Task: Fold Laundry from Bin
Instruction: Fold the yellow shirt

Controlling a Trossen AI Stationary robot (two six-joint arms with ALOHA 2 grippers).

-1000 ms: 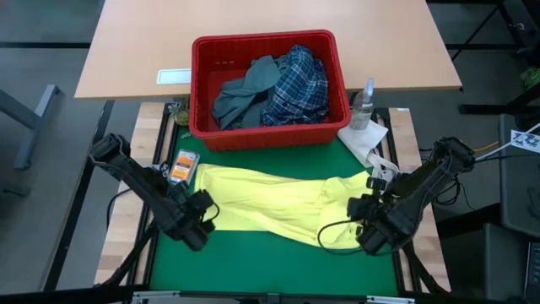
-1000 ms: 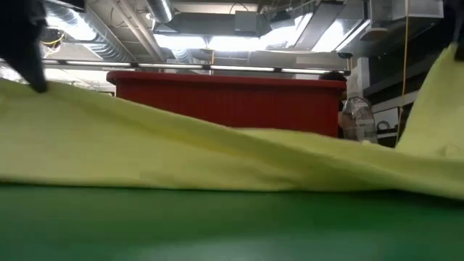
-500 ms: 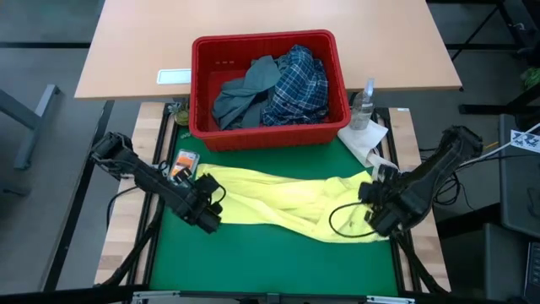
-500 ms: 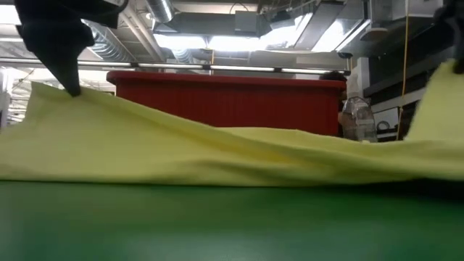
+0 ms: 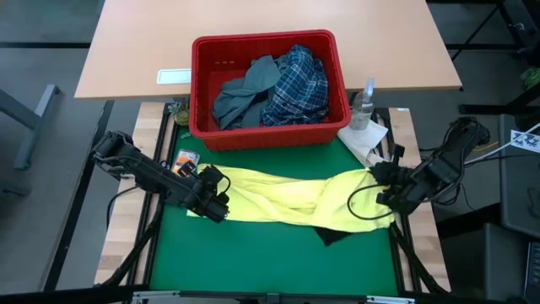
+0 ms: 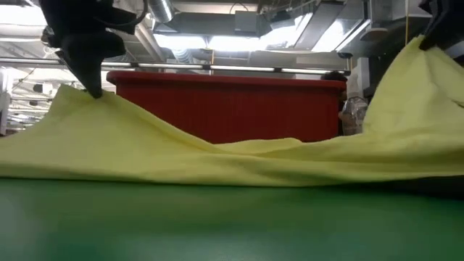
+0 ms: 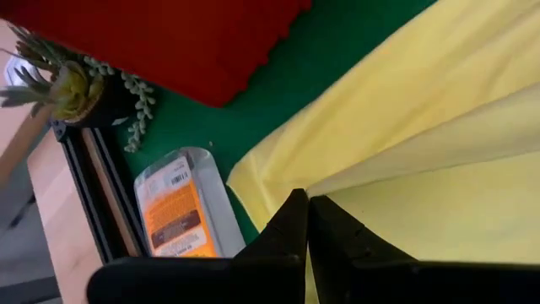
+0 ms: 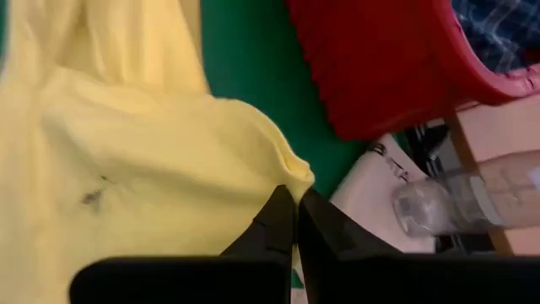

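High view: the yellow garment lies spread on the green mat in front of the bin, each end pinched by a closed gripper, left and right. Mid-fold, apparently; next, lay the lifted edge flat and release.

Workshop room around a light wooden table

We see the wooden table standing on a grey floor, with a white label lying flat on its top. Below the table in the high view lies a green mat framed by black rails. Above the table in the low view, we see ceiling ducts and bright strip lights.
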